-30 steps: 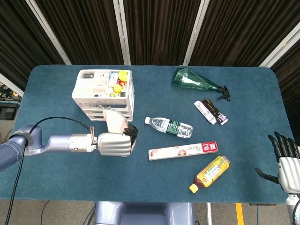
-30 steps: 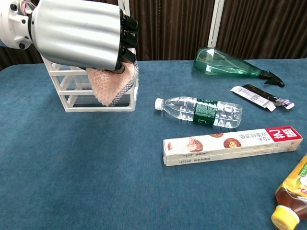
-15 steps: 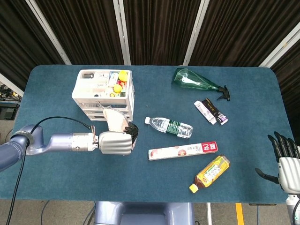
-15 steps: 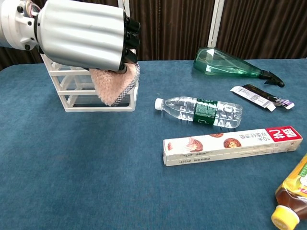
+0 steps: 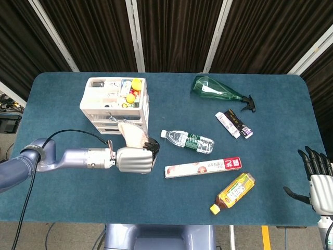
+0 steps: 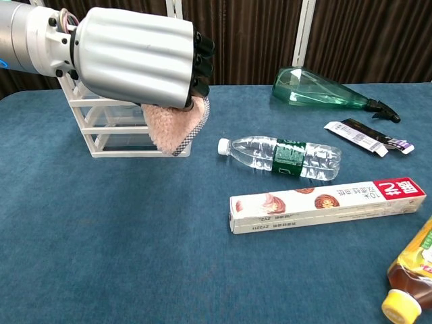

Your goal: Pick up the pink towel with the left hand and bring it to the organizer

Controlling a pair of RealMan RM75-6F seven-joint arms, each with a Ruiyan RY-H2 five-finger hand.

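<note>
My left hand (image 5: 136,159) grips the pink towel (image 5: 132,135), which hangs from its fingers above the table, just in front of the white organizer (image 5: 115,99). In the chest view the left hand (image 6: 138,59) fills the upper left and the pink towel (image 6: 174,127) droops below it, in front of the organizer (image 6: 108,131). The organizer is a white drawer unit with small items in its top tray. My right hand (image 5: 317,174) stays at the table's far right edge, fingers apart, holding nothing.
A water bottle (image 5: 188,140) lies right of the towel, with a long flat box (image 5: 203,167) and a yellow drink bottle (image 5: 235,191) nearer the front. A green spray bottle (image 5: 218,91) and two sachets (image 5: 234,124) lie further back right.
My left hand has shifted to the right with the towel, which now hangs slightly further right in front of the organizer. The right hand has not moved.
</note>
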